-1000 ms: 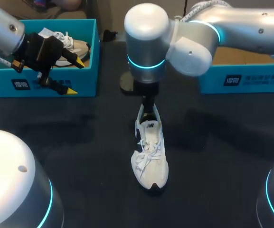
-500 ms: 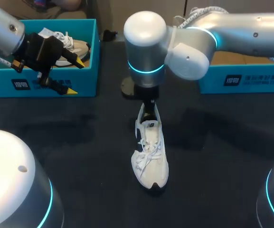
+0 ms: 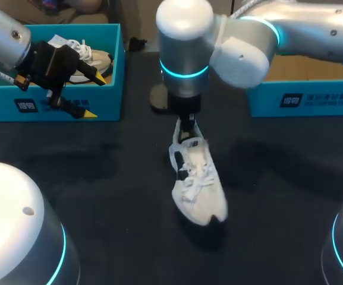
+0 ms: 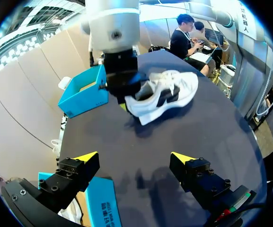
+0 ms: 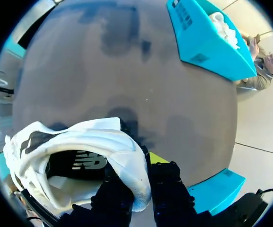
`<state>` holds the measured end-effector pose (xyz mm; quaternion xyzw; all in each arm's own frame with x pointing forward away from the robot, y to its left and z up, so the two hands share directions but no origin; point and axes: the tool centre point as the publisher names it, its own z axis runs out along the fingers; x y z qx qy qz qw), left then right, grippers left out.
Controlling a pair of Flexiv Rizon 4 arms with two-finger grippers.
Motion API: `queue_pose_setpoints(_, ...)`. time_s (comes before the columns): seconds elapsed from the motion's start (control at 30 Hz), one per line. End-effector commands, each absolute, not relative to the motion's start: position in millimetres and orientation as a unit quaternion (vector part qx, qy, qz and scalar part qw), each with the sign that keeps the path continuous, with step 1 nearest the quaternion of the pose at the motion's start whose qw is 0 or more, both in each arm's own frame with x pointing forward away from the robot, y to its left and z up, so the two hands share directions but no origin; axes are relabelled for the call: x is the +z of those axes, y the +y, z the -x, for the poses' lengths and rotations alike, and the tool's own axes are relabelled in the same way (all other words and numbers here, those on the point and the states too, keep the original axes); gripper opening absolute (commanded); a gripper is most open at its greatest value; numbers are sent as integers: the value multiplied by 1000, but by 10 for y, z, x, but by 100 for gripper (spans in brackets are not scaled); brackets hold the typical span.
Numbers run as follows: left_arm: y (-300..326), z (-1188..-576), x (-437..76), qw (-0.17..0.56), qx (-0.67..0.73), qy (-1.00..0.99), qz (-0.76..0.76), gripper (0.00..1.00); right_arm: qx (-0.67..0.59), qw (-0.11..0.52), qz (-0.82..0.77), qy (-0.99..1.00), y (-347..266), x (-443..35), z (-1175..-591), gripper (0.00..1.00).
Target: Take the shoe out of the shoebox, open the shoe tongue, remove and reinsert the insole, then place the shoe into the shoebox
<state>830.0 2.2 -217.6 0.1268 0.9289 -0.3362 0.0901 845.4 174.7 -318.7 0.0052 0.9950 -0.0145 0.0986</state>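
Head view: the fat wrist of the right arm (image 3: 186, 53) sits right over the right hand (image 3: 186, 126), so where it meets the heel of the shoe (image 3: 198, 181) is mostly covered. The toe end, lower middle, is smeared. Upper left, the left arm (image 3: 8, 35) hides most of the other shoe (image 3: 97, 59) in the left shoebox (image 3: 70, 107), which is cut off at the left edge. The right shoebox (image 3: 302, 98) runs off the right edge. Right wrist view: the shoe's front vanishes into the black rim, and only one yellow tip (image 5: 157, 158) peeks out.
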Motion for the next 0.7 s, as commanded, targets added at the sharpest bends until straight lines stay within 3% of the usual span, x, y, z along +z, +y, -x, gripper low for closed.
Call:
queue_pose_setpoints(0.03, 21, -8299, -2173, 90, -334, 930, -127, 100, -12, 95, -1, 995, 1666, -2750, -8305, 0)
queue_pose_setpoints(0.43, 21, -8299, -2173, 90, -334, 930, -127, 100, -8, 97, 23, 995, 1765, -2150, -8135, 0)
queue_pose_setpoints(0.7, 21, -8299, -2173, 90, -334, 930, -127, 100, -22, 107, 19, 994, 1758, -2099, -8125, 0)
